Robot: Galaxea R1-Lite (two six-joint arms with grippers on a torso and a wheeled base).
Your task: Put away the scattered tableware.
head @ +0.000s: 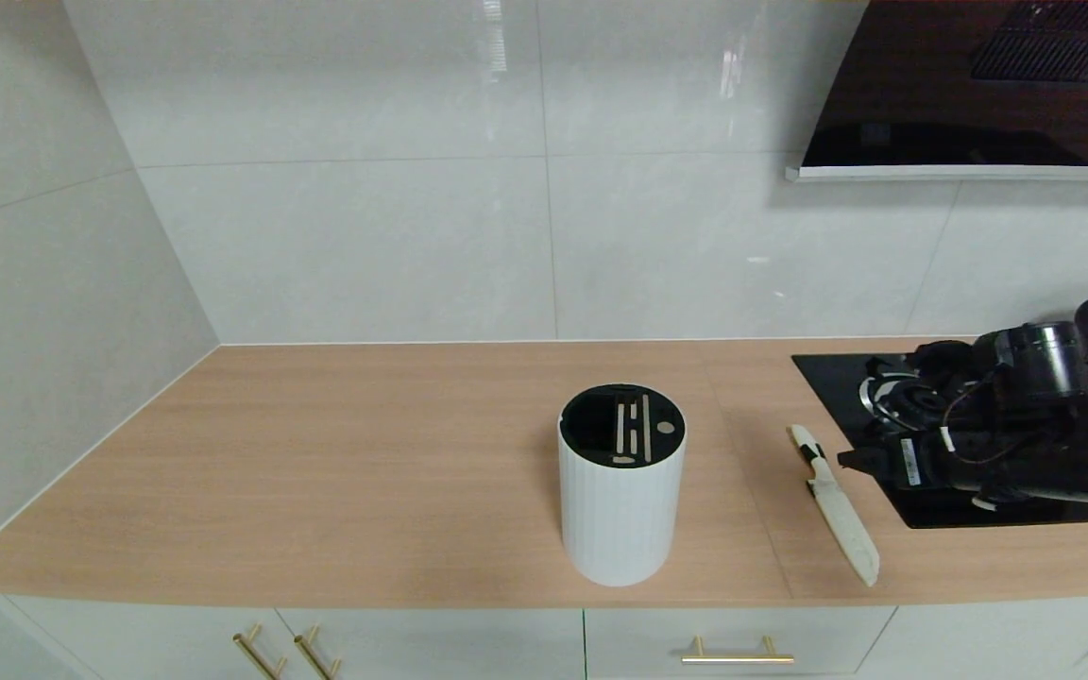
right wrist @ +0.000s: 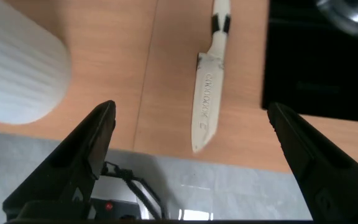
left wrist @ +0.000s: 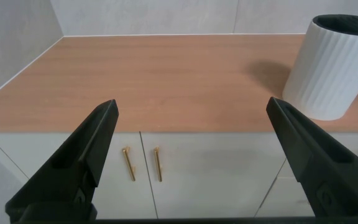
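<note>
Wooden counter (head: 317, 453): one knife (head: 832, 505), one white holder (head: 621, 491).

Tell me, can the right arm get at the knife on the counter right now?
Probably yes: the open right gripper hangs near the knife, which lies flat on the counter with nothing between.

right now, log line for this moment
knife flat on counter, right of holder | holder upright | right gripper open, near knife, apart | left gripper open, by counter front | knife not grasped
</note>
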